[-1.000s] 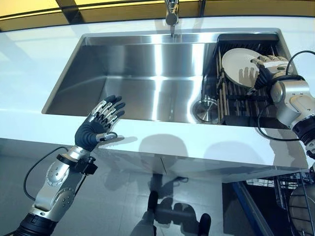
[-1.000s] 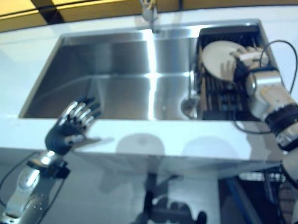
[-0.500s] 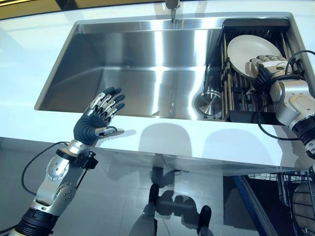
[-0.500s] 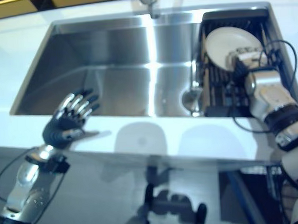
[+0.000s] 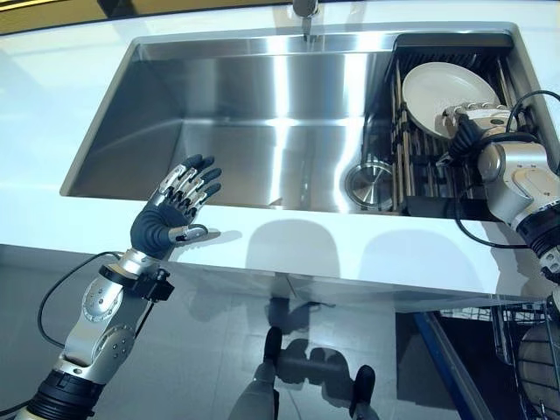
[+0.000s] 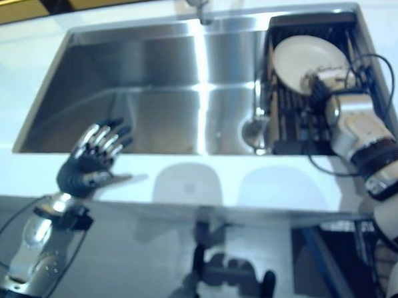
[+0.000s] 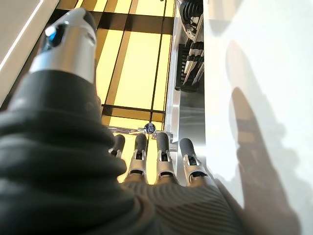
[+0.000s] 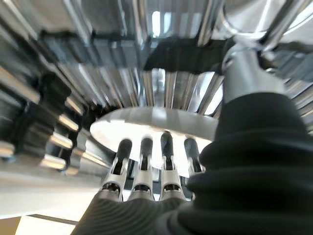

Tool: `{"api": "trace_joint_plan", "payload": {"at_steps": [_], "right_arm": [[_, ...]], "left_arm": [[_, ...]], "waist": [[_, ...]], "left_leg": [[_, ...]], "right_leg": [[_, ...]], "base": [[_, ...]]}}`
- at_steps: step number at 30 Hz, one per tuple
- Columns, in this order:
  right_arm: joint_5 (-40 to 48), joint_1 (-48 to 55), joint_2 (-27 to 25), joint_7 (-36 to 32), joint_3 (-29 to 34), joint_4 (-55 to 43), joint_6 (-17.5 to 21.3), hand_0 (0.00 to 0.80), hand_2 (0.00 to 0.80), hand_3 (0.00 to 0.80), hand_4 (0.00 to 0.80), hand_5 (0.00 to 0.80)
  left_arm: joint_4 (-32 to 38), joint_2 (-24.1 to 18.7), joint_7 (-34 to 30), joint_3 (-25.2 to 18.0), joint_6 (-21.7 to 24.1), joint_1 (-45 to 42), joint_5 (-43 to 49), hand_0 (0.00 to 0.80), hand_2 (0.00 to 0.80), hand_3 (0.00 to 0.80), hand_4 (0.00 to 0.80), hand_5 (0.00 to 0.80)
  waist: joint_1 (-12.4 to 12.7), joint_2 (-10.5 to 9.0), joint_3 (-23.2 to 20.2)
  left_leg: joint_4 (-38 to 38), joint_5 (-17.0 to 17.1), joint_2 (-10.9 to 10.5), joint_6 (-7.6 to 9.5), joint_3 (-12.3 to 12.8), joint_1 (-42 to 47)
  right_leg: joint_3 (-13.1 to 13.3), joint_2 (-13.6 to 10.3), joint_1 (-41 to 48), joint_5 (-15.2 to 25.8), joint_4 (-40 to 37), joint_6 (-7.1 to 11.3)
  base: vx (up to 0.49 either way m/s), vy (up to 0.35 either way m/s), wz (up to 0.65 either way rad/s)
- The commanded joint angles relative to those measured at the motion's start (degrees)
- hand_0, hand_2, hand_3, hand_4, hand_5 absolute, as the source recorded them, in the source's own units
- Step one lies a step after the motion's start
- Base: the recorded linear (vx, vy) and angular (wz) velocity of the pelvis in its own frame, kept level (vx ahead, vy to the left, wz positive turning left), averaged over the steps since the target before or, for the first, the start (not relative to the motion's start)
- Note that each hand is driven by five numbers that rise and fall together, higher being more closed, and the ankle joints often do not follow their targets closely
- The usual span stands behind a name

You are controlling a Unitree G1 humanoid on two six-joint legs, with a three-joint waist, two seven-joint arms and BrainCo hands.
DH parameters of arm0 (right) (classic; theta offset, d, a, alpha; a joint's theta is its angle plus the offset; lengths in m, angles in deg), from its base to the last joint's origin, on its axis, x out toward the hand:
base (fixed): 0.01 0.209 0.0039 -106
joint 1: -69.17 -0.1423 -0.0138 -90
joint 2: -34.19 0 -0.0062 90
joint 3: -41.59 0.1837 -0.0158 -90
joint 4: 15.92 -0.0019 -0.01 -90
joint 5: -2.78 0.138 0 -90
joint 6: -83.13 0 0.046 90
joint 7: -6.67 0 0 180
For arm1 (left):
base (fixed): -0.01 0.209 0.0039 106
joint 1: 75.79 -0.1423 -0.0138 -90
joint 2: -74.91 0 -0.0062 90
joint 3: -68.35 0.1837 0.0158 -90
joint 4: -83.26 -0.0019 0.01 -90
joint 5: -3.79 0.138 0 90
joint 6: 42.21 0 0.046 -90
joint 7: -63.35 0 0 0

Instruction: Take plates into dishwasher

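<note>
A white plate (image 5: 440, 86) leans in the black dish rack (image 5: 418, 179) at the right end of the steel sink (image 5: 254, 131). My right hand (image 5: 479, 115) reaches into the rack and rests on the plate's near right edge. In the right wrist view its straight fingers (image 8: 145, 159) lie along one face of the plate (image 8: 146, 123), with the thumb (image 8: 247, 73) raised on the other side. My left hand (image 5: 168, 226) hovers open and holding nothing over the counter's front edge, in front of the sink's left half, and its fingers (image 7: 164, 159) are straight.
A faucet (image 5: 304, 12) stands behind the sink, and a round drain (image 5: 367, 182) sits beside the rack. White counter (image 5: 350, 254) surrounds the sink. At the lower right, below the counter, shows part of a wire dishwasher basket (image 5: 529, 350).
The whole view has shifted since a second ago, so the camera moved. My right hand stays at the plate's edge. The left hand keeps its open pose.
</note>
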Motion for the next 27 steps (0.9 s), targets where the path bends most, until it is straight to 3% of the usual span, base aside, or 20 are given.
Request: {"api": "trace_joint_plan", "payload": {"at_steps": [1, 2, 3, 4, 15, 27], "right_arm": [[-0.9, -10.6, -1.8, 2.2, -4.1, 3.2, -2.7, 0.524, 0.524, 0.524, 0.524, 0.524], [-1.1, -11.2, -1.7, 2.2, -4.6, 3.9, -2.9, 0.612, 0.612, 0.612, 0.612, 0.612], [-1.2, -11.8, -1.5, 2.3, -5.1, 4.5, -3.0, 0.784, 0.784, 0.784, 0.784, 0.784], [-1.3, -12.0, -1.4, 2.3, -5.2, 4.7, -3.1, 0.8, 0.8, 0.8, 0.8, 0.8], [-3.0, -15.4, -0.2, 6.4, -8.9, 9.8, -6.7, 0.8, 0.8, 0.8, 0.8, 0.8], [-1.6, -16.7, -2.0, 10.7, -9.8, 10.2, -6.4, 0.8, 0.8, 0.8, 0.8, 0.8]], "left_arm": [[2.0, -0.7, 0.1, 0.9, 1.2, 1.3, -0.2, 0.0, 0.0, 0.0, 0.0, 0.0], [2.0, -0.9, 0.1, 1.0, 1.2, 1.4, -0.4, 0.0, 0.0, 0.0, 0.0, 0.0], [2.0, -1.0, 0.1, 1.0, 1.2, 1.5, -0.5, 0.0, 0.0, 0.0, 0.0, 0.0], [1.9, -1.0, 0.1, 1.0, 1.1, 1.6, -0.5, 0.0, 0.0, 0.0, 0.0, 0.0], [1.6, -2.1, 0.2, 1.8, 1.9, 2.3, -2.2, 0.0, 0.0, 0.0, 0.0, 0.0], [1.9, -3.6, -1.5, 1.2, 2.2, 1.2, -5.1, 0.0, 0.0, 0.0, 0.0, 0.0]], "waist": [[1.8, -2.07, 1.4], [1.9, -1.97, 1.4], [2.0, -1.86, 1.5], [2.1, -1.82, 1.5], [3.0, -0.78, 2.1], [3.0, -0.9, 0.6]], "left_leg": [[-0.3, -2.4, 0.1, -0.02, 1.3, 0.4], [-0.3, -2.4, 0.1, -0.03, 1.3, 0.2], [-0.3, -2.3, 0.1, -0.03, 1.2, 0.0], [-0.3, -2.3, 0.0, -0.03, 1.2, 0.0], [-0.3, -1.7, -0.4, 0.09, 1.0, -1.8], [-0.3, -1.7, -0.1, -0.17, 1.6, -1.6]], "right_leg": [[-2.2, -4.1, -5.3, 5.8, 0.8, 1.48], [-2.3, -4.1, -5.4, 5.8, 0.8, 1.49], [-2.4, -4.2, -5.5, 5.8, 0.8, 1.52], [-2.4, -4.2, -5.6, 5.9, 0.8, 1.52], [-3.7, -4.6, -6.7, 6.2, 0.7, 1.69], [-4.5, -4.7, -6.4, 6.4, 0.6, 2.06]], "base": [[0.001, -0.013, -0.05], [0.0, 0.0, 0.0], [0.0, 0.0, 0.0], [0.0, 0.0, 0.0], [-0.017, -0.003, -0.01], [-0.014, -0.003, 0.0]]}}
